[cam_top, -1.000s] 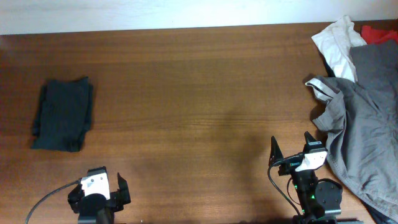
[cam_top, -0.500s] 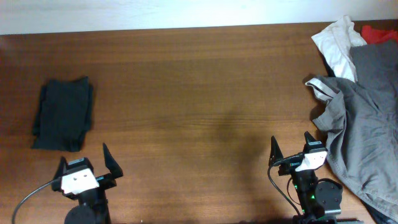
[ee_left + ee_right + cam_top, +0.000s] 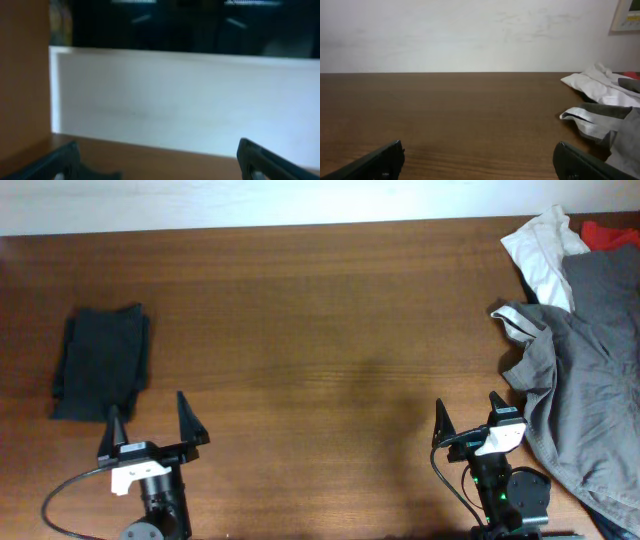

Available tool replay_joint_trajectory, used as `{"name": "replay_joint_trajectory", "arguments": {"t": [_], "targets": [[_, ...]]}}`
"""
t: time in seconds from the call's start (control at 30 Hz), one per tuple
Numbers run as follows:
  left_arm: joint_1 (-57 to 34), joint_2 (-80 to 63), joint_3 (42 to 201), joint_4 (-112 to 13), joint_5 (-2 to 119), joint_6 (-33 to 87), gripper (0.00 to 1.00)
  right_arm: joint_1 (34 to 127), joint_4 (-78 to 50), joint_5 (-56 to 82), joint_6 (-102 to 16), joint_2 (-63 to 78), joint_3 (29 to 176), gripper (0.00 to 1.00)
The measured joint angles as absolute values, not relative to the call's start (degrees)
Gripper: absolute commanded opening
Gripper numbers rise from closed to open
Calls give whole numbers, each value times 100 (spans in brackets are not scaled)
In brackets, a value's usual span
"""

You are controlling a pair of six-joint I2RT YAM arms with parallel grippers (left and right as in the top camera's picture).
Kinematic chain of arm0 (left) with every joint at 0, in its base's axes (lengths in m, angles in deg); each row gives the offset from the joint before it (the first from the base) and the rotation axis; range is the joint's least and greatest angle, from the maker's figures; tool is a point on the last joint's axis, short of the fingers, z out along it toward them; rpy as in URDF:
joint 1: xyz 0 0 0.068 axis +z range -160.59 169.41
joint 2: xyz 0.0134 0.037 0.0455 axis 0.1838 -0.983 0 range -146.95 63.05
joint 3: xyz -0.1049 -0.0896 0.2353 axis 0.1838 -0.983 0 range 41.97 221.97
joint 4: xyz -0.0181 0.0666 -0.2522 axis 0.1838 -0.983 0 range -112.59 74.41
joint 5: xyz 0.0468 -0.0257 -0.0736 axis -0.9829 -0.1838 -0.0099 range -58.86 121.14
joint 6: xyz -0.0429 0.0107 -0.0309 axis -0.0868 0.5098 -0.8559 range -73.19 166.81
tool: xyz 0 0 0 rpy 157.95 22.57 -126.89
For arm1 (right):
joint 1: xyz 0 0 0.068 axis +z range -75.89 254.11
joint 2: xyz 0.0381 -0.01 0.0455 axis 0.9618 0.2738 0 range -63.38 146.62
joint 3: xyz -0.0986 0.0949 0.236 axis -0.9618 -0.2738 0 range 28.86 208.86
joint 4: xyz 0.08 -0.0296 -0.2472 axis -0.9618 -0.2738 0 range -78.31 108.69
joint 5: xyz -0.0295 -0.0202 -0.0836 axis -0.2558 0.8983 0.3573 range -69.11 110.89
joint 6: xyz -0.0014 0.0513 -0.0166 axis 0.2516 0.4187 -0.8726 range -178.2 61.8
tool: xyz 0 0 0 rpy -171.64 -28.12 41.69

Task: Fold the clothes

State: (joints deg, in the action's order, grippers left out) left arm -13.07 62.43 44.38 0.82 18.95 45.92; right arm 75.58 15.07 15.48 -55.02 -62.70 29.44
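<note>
Brown wooden tabletop (image 3: 300, 310) carries the black cotton T-shirt (image 3: 100, 365), folded near its left edge: soft, light, limp, probably best pinched at a corner. Both left gripper (image 3: 147, 406) and right gripper (image 3: 467, 406) gape wide, empty

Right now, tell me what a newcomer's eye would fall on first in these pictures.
The dark folded garment lies alone on the left of the wooden table. At the right edge sprawls a loose heap: a grey garment, a white garment and a scrap of red cloth. The left gripper and right gripper stand open at the near edge.
</note>
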Motion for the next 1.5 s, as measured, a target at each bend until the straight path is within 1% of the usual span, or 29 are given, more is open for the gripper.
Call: {"name": "replay_joint_trajectory", "arguments": {"t": [0.2,0.4,0.5,0.8,1.1,1.5], "targets": [[-1305,6243,4288,-178,2614,4590,99,7558,1507,1548,-5500,-6270,2944,99],[-1307,6241,4279,-1392,3537,4590,99,7558,1507,1548,-5500,-6270,2944,99],[-1307,6241,4263,-1910,3749,4590,99,7558,1507,1548,-5500,-6270,2944,99],[-1305,6236,4261,-1920,3825,4590,99,7558,1507,1548,-5498,-6270,2944,99],[-1021,6236,4261,-1920,3819,4590,99,7558,1507,1548,-5500,-6270,2944,99],[-1017,6236,4261,-1923,3819,4590,99,7558,1507,1548,-5500,-6270,2944,99]]}}
